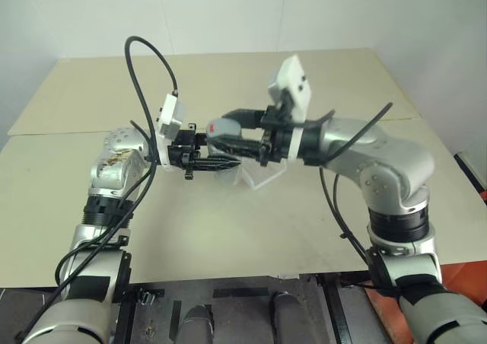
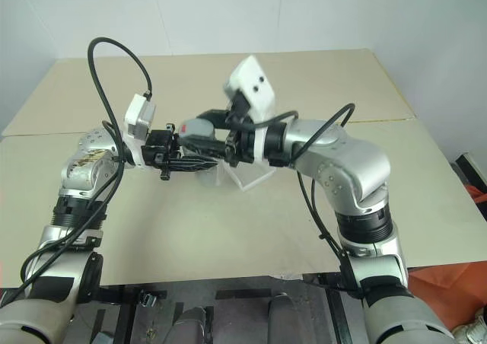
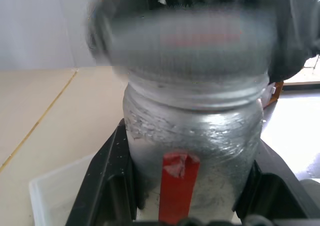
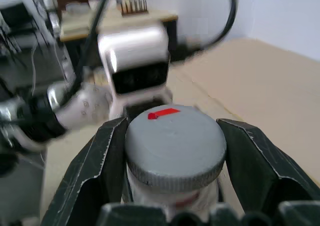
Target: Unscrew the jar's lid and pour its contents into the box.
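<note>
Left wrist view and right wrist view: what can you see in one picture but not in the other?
Just the left wrist view: the jar body's red strip and a corner of the box on the table. Just the right wrist view: the lid's flat top with its red mark, and the left hand's white camera block behind it. Both: the jar, its grey lid, and black fingers on each side.

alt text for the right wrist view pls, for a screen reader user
The right gripper is shut on the grey lid of the jar, one black finger on each side. A small red mark sits on the lid's top.
</note>
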`<move>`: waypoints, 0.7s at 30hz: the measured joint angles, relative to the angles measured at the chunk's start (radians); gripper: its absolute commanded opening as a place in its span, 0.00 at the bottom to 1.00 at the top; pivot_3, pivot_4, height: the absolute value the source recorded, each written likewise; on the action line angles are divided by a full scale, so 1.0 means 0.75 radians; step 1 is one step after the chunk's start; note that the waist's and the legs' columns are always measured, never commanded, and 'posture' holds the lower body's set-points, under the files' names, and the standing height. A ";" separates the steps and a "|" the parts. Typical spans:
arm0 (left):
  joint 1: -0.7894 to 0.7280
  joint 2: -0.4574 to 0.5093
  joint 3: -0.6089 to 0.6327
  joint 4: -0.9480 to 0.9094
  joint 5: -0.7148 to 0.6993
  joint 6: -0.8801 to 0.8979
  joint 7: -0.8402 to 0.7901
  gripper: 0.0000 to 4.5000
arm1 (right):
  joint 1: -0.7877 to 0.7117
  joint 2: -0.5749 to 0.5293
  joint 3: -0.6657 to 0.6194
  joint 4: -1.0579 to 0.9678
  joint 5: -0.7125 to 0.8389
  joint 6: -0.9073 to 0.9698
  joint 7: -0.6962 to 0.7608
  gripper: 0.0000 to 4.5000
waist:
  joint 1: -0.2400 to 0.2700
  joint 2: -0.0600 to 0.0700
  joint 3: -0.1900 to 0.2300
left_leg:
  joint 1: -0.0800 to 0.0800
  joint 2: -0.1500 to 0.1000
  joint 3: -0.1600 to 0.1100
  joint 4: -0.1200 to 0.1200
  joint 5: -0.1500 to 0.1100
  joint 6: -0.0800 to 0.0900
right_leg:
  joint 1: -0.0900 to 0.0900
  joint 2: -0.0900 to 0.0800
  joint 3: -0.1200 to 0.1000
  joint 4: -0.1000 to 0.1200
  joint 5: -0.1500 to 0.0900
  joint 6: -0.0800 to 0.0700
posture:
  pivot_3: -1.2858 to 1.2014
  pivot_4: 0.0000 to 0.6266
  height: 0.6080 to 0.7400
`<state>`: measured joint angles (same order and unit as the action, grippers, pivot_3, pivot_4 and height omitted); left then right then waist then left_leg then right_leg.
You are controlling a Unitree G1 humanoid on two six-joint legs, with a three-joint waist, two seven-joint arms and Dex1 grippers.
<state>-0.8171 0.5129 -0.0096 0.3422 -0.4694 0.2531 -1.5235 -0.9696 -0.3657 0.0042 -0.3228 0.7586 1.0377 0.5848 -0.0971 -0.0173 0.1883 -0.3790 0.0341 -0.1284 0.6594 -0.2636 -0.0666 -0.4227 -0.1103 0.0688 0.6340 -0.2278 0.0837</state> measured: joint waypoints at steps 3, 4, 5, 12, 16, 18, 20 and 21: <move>0.003 0.013 -0.008 0.029 0.024 -0.040 -0.008 0.43 | -0.052 -0.005 -0.122 0.001 0.110 0.065 -0.032 0.61 | 0.000 0.000 0.000 | 0.000 0.000 0.000 0.000 0.000 0.000 | 0.001 0.000 0.000 0.000 0.000 0.000 | 0.52 0.24 1.00; 0.002 0.015 -0.008 0.038 0.027 -0.047 -0.009 0.43 | -0.050 -0.014 -0.134 -0.001 0.120 0.075 -0.038 0.61 | 0.000 0.000 0.000 | 0.000 0.000 0.000 0.000 0.000 0.000 | 0.001 0.000 0.000 0.000 0.000 0.000 | 0.52 0.24 1.00; 0.000 0.015 -0.008 0.047 0.030 -0.049 -0.007 0.43 | -0.040 -0.034 -0.134 -0.002 0.116 0.075 -0.045 0.61 | 0.000 0.000 0.000 | 0.000 0.000 0.000 0.000 0.000 0.000 | 0.001 0.000 0.000 0.000 0.000 0.000 | 0.52 0.24 1.00; -0.014 0.051 0.074 0.089 0.036 -0.048 0.122 0.43 | 0.349 -0.265 -0.146 -0.057 -0.157 -0.120 -0.145 0.61 | 0.013 0.000 0.000 | -0.003 0.000 0.001 0.000 0.000 0.001 | -0.001 -0.001 0.000 -0.002 0.000 0.000 | 0.52 0.24 1.00; -0.012 0.059 0.130 0.080 0.044 -0.046 0.256 0.43 | 0.623 -0.313 -0.179 -0.070 -0.306 -0.193 -0.232 0.61 | 0.016 0.000 0.000 | -0.002 0.000 0.001 0.000 0.000 0.001 | 0.000 0.000 0.000 -0.002 0.000 0.000 | 0.52 0.24 1.00; -0.004 0.059 0.145 0.071 0.054 -0.046 0.331 0.43 | 0.730 -0.303 -0.187 -0.072 -0.354 -0.218 -0.264 0.61 | 0.013 0.000 0.000 | -0.001 0.000 0.001 0.000 0.000 0.001 | 0.000 0.000 0.001 -0.003 0.000 0.000 | 0.52 0.24 1.00; 0.006 0.054 0.147 0.051 0.083 -0.050 0.426 0.43 | 0.801 -0.261 -0.188 -0.072 -0.390 -0.236 -0.310 0.61 | 0.010 0.000 0.000 | 0.000 0.000 0.001 0.000 0.000 0.001 | 0.000 0.000 0.001 -0.003 0.000 0.000 | 0.52 0.24 1.00; 0.014 0.048 0.147 0.042 0.109 -0.053 0.487 0.43 | 0.826 -0.231 -0.183 -0.072 -0.413 -0.238 -0.343 0.61 | 0.009 0.000 0.000 | 0.001 0.000 0.002 0.000 0.000 0.001 | 0.000 0.000 0.001 -0.004 0.000 0.000 | 0.52 0.24 1.00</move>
<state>-0.8066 0.5490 0.1009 0.3741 -0.3875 0.2137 -1.1583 -0.3498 -0.5388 -0.1332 -0.3770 0.4487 0.8594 0.3278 -0.0905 -0.0174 0.1883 -0.3785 0.0337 -0.1272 0.6596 -0.2639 -0.0661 -0.4225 -0.1106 0.0698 0.6313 -0.2278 0.0838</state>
